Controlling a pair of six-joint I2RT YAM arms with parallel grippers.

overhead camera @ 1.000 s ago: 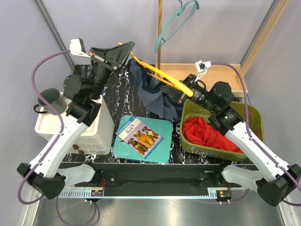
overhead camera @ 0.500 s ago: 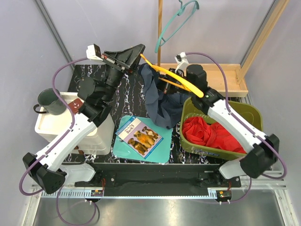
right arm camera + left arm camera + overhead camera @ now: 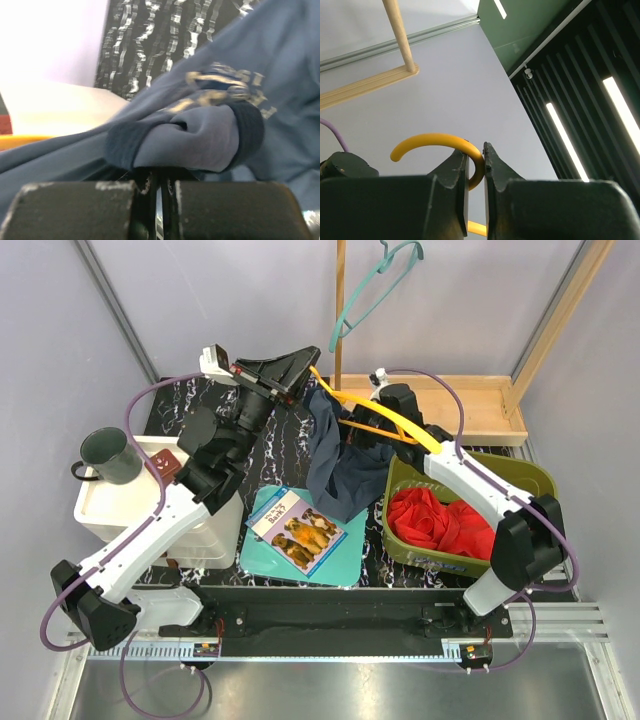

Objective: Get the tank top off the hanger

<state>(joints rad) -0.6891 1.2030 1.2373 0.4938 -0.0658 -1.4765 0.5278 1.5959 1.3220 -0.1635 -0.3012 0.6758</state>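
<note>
A yellow hanger point(image 3: 385, 418) slants over the middle of the table with a navy tank top point(image 3: 335, 455) draped from it down to the table. My left gripper point(image 3: 298, 367) is shut on the hanger's hook and holds it up; in the left wrist view the yellow hook point(image 3: 437, 141) curves up from between the closed gripper point(image 3: 476, 161). My right gripper point(image 3: 372, 423) sits under the hanger and is shut on a bunched fold of the tank top point(image 3: 200, 135); the right gripper point(image 3: 161, 182) pinches the fabric at its tip.
A green bin point(image 3: 520, 468) holding red cloth point(image 3: 440, 522) stands at the right. A book point(image 3: 297, 530) lies on a teal mat at the front middle. A white box point(image 3: 130, 508) with a dark mug point(image 3: 105, 455) stands left. A wooden tray point(image 3: 470, 405) and a teal hanger point(image 3: 375, 290) are at the back.
My left gripper has carried the hanger hook to the right. My right arm has lowered its gripper by the hanger, pulling the tank top down.
</note>
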